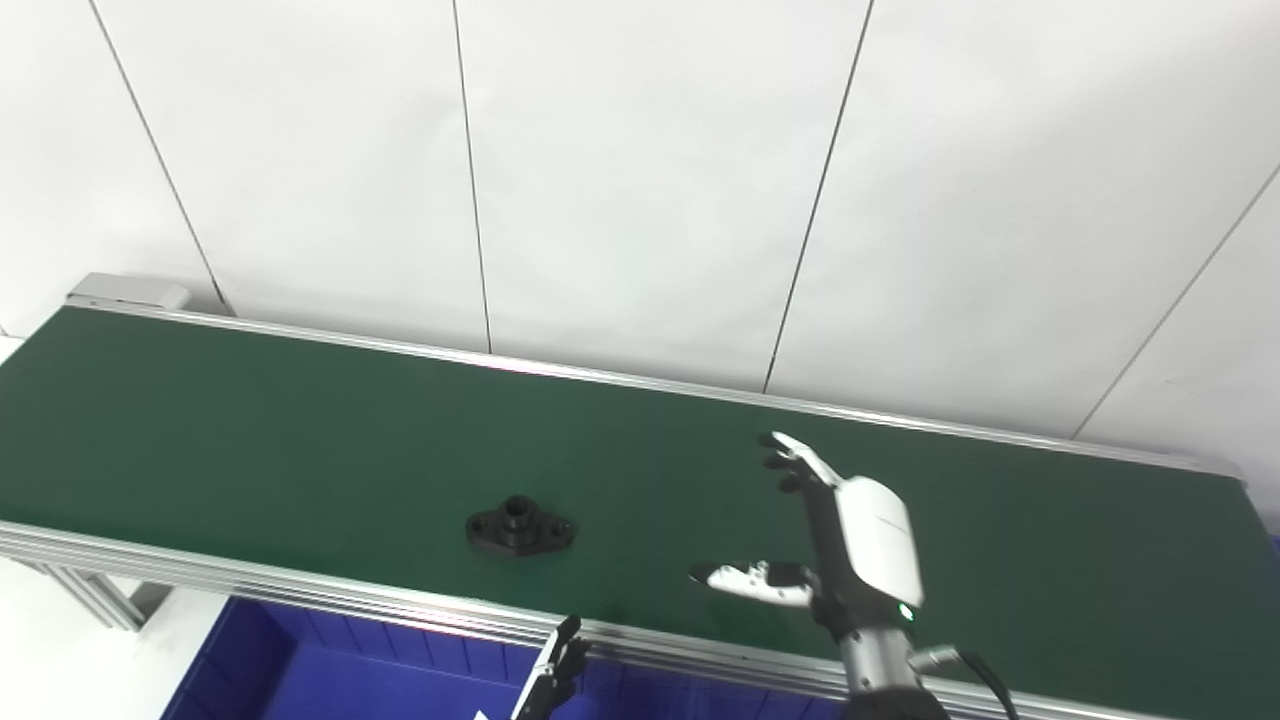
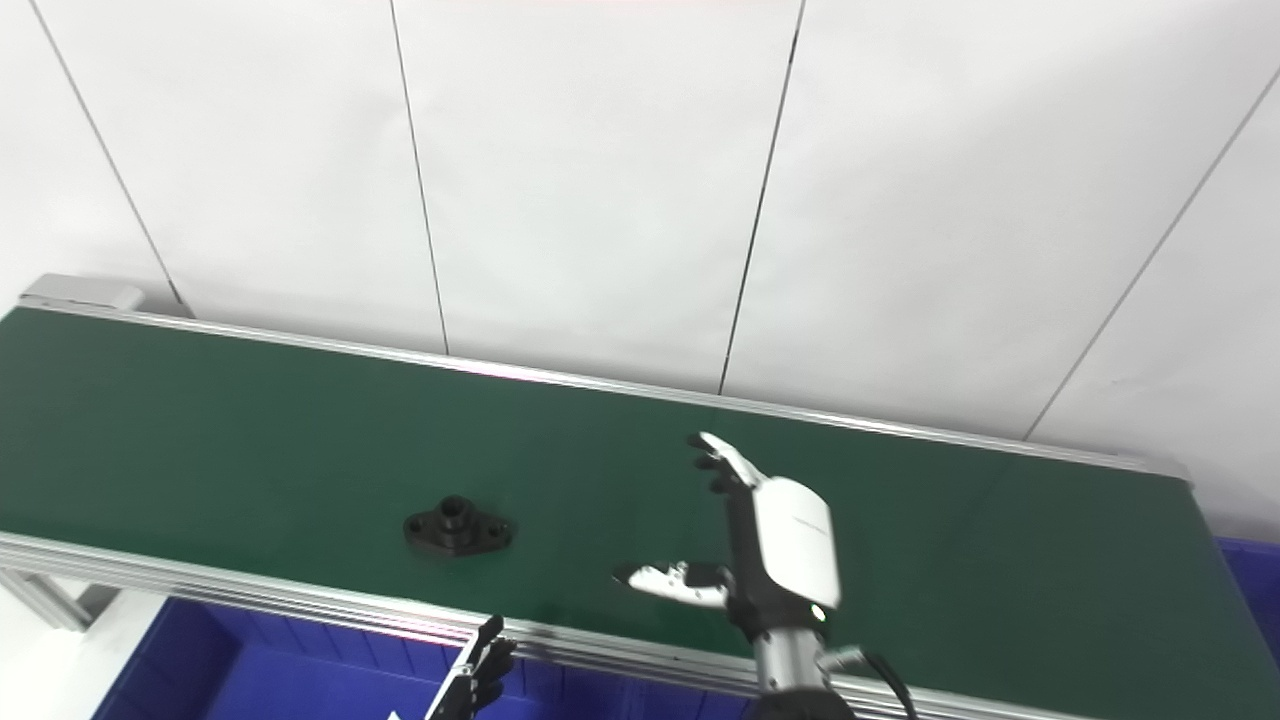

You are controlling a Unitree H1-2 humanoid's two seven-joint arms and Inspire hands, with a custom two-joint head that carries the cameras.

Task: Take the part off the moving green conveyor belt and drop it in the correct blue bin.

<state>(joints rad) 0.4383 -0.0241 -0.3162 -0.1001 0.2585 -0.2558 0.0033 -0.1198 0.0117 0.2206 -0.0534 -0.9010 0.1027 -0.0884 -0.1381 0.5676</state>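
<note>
A black flanged part (image 1: 520, 527) with a raised round hub lies on the green conveyor belt (image 1: 250, 430), near its front edge, left of centre. My right hand (image 1: 845, 540) is raised over the belt to the right of the part, open and empty, with fingers up and thumb spread toward the part. Only the fingertips of my left hand (image 1: 555, 675) show at the bottom edge, below the belt's front rail; I cannot tell whether it is open or shut. A blue bin (image 1: 300, 670) sits below the belt at the lower left.
The belt has aluminium rails along its front (image 1: 300, 590) and back edges. A white panelled wall (image 1: 640, 180) stands right behind it. A corner of another blue bin (image 2: 1250, 570) shows at the far right.
</note>
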